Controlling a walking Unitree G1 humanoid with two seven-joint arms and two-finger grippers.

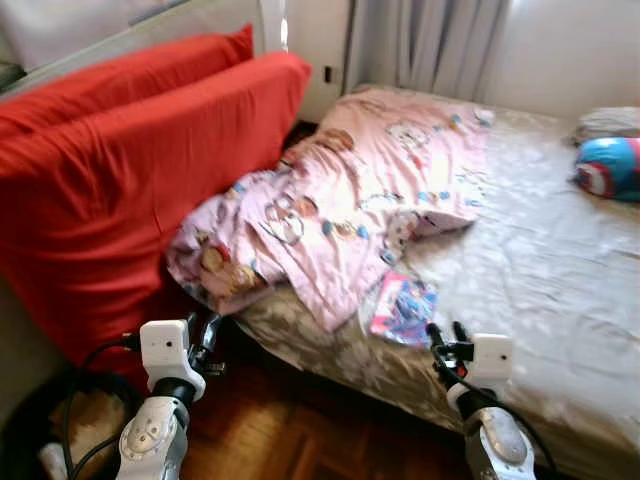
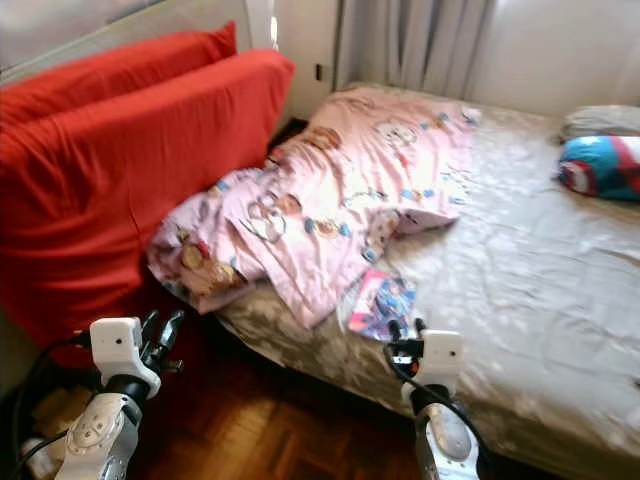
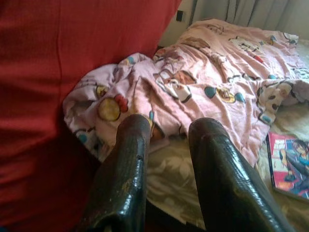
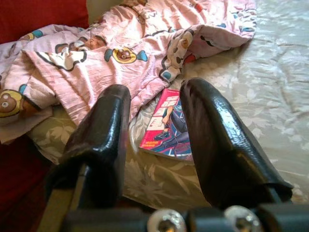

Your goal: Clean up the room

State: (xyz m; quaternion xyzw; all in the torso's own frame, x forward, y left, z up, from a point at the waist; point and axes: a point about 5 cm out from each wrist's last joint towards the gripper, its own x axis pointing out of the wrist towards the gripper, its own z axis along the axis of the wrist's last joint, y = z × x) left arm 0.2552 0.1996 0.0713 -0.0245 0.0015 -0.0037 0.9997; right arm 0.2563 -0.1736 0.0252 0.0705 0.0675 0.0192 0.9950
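A crumpled pink cartoon-print blanket [image 1: 350,190] lies across the near left part of the bed [image 1: 540,260], one end hanging off the bed's corner. A pink and blue magazine [image 1: 403,307] rests on the beige sheet just below the blanket's edge. My left gripper [image 1: 203,335] is held low in front of the bed's corner, open and holding nothing; in the left wrist view its fingers [image 3: 128,164] point at the blanket [image 3: 193,92]. My right gripper [image 1: 446,338] is open too, just short of the magazine [image 4: 169,128], which lies between its fingers in the right wrist view.
A big red cushion or mattress [image 1: 120,170] leans against the wall beside the bed. A blue and red pillow [image 1: 608,166] lies at the far right of the bed. Grey curtains [image 1: 430,45] hang behind. Dark wooden floor [image 1: 300,430] lies below; cables and a basket [image 1: 70,425] sit lower left.
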